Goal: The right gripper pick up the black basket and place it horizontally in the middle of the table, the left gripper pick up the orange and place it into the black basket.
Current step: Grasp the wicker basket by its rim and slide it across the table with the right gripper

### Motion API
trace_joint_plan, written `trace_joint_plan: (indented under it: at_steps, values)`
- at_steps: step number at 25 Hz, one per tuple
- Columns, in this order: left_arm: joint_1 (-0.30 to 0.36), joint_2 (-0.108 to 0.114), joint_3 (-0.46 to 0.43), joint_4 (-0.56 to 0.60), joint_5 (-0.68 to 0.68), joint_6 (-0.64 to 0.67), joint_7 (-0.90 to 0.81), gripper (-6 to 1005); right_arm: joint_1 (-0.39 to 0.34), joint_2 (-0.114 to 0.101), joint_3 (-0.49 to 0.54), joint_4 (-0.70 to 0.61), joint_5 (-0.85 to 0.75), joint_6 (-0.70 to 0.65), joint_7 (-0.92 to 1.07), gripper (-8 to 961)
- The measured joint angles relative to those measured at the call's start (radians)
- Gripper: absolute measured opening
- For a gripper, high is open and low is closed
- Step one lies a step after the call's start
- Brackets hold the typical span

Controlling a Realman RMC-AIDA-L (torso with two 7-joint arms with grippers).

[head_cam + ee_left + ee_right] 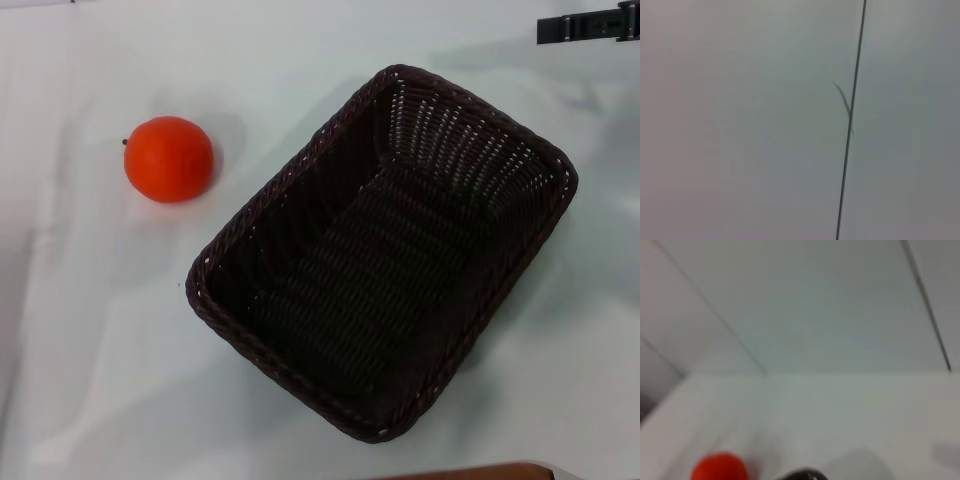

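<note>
The black basket (385,250) lies empty on the white table (100,350), turned diagonally, right of the middle in the head view. The orange (169,158) sits on the table to the basket's left, apart from it. The right gripper (590,26) shows as a slim black tip with a white mark at the far right edge, away from the basket. The right wrist view shows the orange (719,468) and a bit of the basket's dark rim (802,474). The left gripper is out of view.
A brown edge (470,472) shows at the near edge of the table. The left wrist view shows only a pale flat surface with a thin dark line (850,120).
</note>
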Motion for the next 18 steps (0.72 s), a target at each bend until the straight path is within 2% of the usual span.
trace_joint_plan:
  at_steps: [4, 9, 13, 18]
  values:
    - [0.000, 0.000, 0.001, 0.002, 0.000, 0.002, 0.000, 801, 0.081, -0.003, -0.030, -0.033, -0.151, 0.039, 0.060, 733]
    - [0.008, 0.001, 0.000, 0.017, 0.000, 0.005, -0.001, 800, 0.141, 0.004, -0.092, -0.031, -0.276, 0.046, 0.115, 941]
    - [0.009, 0.001, 0.000, 0.024, 0.000, 0.009, -0.001, 800, 0.158, 0.015, -0.186, -0.003, -0.313, 0.042, 0.142, 945]
    - [0.011, 0.002, 0.000, 0.025, 0.000, 0.009, -0.001, 801, 0.165, 0.024, -0.247, 0.039, -0.328, 0.013, 0.165, 949]
